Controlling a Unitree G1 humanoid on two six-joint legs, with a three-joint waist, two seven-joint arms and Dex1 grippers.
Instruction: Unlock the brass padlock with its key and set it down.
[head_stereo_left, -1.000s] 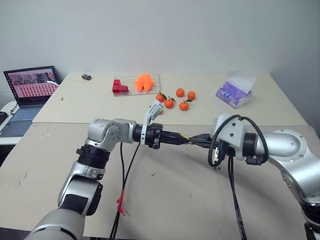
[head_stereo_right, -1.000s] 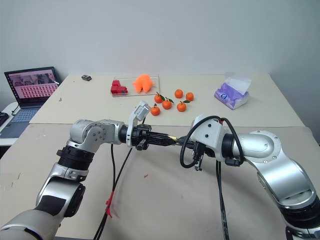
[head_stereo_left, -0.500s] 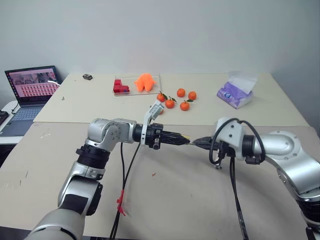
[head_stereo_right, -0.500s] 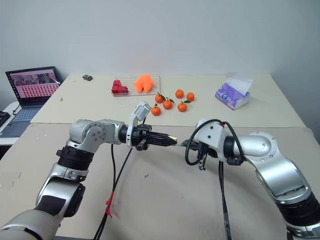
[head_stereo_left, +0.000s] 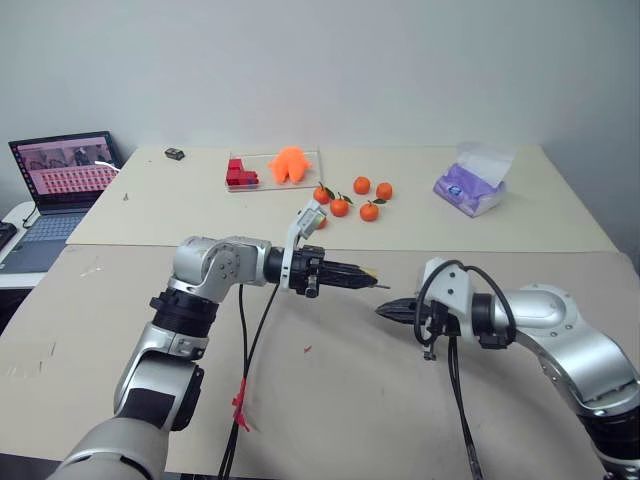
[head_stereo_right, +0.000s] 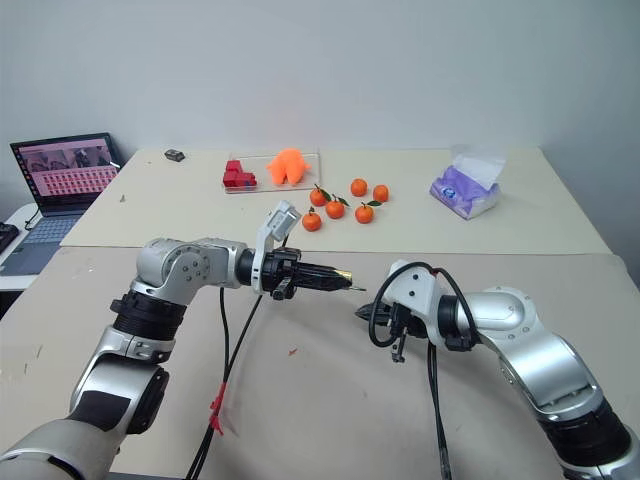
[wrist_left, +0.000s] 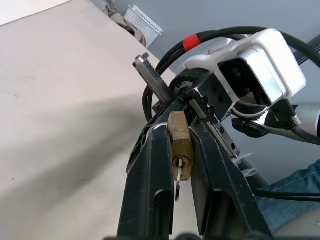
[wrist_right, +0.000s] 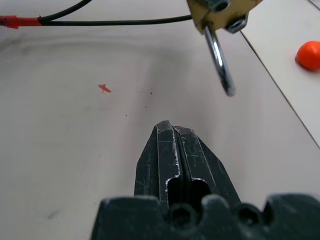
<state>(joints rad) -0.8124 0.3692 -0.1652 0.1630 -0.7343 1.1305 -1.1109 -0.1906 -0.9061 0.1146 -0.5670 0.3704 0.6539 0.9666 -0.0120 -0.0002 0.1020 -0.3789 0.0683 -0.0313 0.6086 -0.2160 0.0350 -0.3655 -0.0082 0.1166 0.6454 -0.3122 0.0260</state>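
The right end effector (head_stereo_left: 384, 310) was pressed together and held nothing, hanging low over the bare table (head_stereo_left: 330, 400); it sat below and just apart from the left one. Just beyond its tip hung the brass padlock (wrist_left: 180, 144), pinched between the two fingers of the left end effector (head_stereo_left: 372, 282), which pointed level across toward the right arm. The lock was gripped by its flat sides, apparently so that both the keyhole and the shackle stayed free. The key (wrist_left: 178, 176) stood in the keyhole, on the face turned back toward the left wrist, its head hanging below the body. At the far end, the silvery shackle (wrist_right: 220, 60) appeared to stand out of the body with one leg free, which suggests the lock was already open; setting it down remained. Well beyond both end effectors, tangerines (head_stereo_left: 350, 198) and a tissue pack (head_stereo_left: 468, 188) lay on the far table, clear of the work.
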